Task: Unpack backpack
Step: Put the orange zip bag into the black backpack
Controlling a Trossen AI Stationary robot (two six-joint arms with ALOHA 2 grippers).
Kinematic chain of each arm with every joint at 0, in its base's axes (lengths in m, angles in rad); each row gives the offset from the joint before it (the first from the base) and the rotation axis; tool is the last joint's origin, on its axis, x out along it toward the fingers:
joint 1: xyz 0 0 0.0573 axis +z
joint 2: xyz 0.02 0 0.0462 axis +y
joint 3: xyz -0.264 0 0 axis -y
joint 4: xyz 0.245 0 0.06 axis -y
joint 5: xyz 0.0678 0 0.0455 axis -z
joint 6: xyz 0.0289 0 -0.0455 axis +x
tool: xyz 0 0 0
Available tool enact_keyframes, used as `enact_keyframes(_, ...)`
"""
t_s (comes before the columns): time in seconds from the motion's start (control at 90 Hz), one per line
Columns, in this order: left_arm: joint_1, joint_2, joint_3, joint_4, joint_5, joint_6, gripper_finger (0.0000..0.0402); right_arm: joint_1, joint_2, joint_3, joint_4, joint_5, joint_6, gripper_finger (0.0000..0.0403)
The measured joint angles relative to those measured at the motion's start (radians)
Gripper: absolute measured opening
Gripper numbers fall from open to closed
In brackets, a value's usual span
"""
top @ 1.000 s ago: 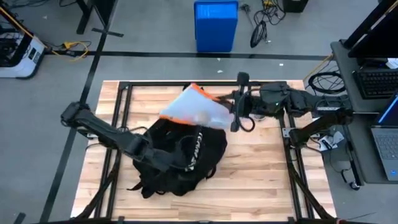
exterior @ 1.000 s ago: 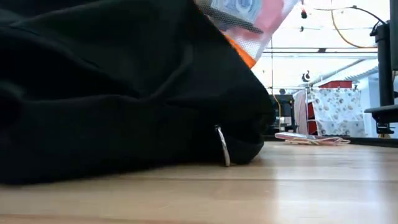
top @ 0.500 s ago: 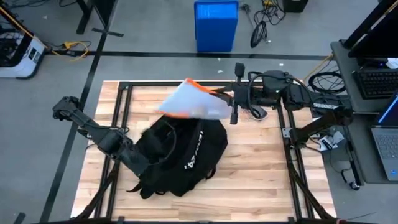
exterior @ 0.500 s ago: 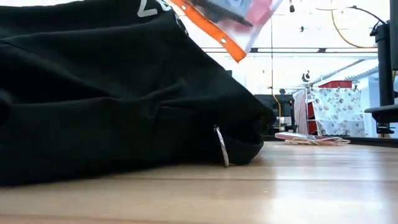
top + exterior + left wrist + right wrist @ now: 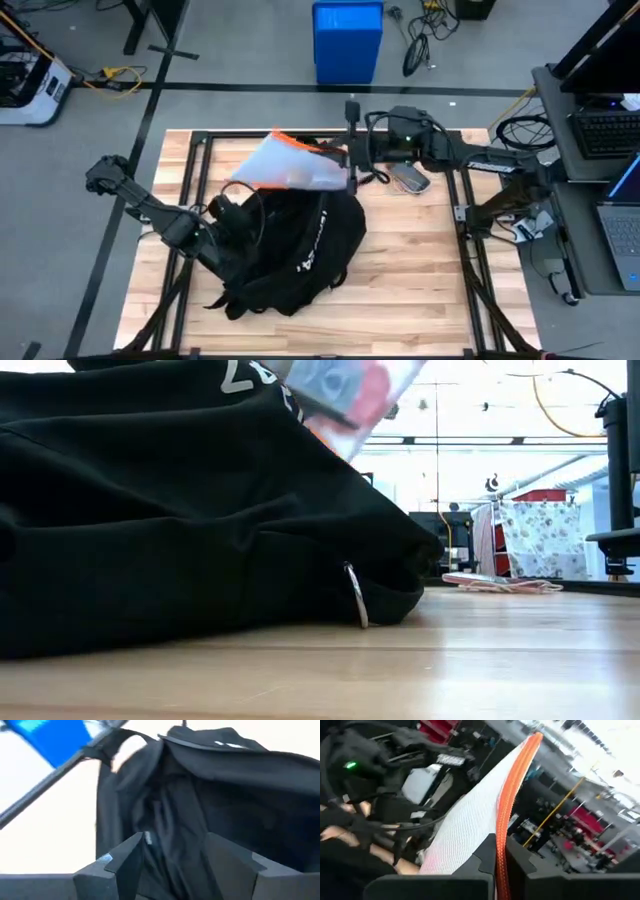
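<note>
backpack: the black backpack [image 5: 285, 250] lies slumped on my wooden table [image 5: 420, 270], left of the middle, with its white lettering [image 5: 312, 243] facing up. In the low view it fills the left of the picture [image 5: 180, 530], and a small metal ring [image 5: 357, 595] hangs at its lower edge, touching the wood.
backpack opening: in my left wrist view the dark fabric [image 5: 210, 810] hangs in loose folds with a strap [image 5: 107, 780] looped at one side.
pouch: a white mesh pouch [image 5: 285, 170] with an orange edge [image 5: 300, 145] is in the air above the far end of the backpack, clear of the fabric. The low view shows something blue and red inside it [image 5: 345, 385], too blurred to name.
my right gripper: my right gripper [image 5: 350, 165] is over the far part of the table, clamped on the pouch's orange edge; my right wrist view shows both fingers [image 5: 492, 857] pressed tight on that orange strip [image 5: 512, 810].
my left gripper: my left gripper [image 5: 228, 212] is at the backpack's left end, against the fabric. In my left wrist view its fingers [image 5: 125, 857] stand well apart with backpack cloth between and behind them; I cannot tell whether they grip anything.
beyond the table: a blue bin [image 5: 347, 40] stands on the floor past the far edge.
</note>
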Motion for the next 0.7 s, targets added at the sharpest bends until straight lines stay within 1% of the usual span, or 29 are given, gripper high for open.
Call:
enact_keyframes(0.122,-0.001,-0.001,-0.001,-0.092,-0.028,-0.072,0.02,-0.041,0.015,0.0,0.025,-0.096,0.076,0.0)
enact_keyframes(0.178,-0.001,-0.001,-0.001,-0.141,-0.034,-0.111,0.02,-0.053,0.023,0.0,0.008,-0.141,0.121,0.0)
enact_keyframes(0.356,-0.003,-0.001,-0.002,-0.256,-0.039,-0.215,0.02,-0.044,0.069,0.0,-0.002,-0.261,0.253,0.0)
enact_keyframes(0.456,-0.004,-0.001,-0.002,-0.274,-0.042,-0.225,0.02,-0.038,0.113,0.0,-0.058,-0.336,0.338,0.0)
enact_keyframes(0.522,-0.005,-0.001,-0.002,-0.274,-0.041,-0.225,0.02,-0.029,0.153,0.0,-0.098,-0.371,0.347,0.0)
enact_keyframes(0.7,-0.008,-0.002,-0.002,-0.295,-0.038,-0.224,0.02,-0.022,0.22,-0.001,-0.081,-0.377,0.301,0.0)
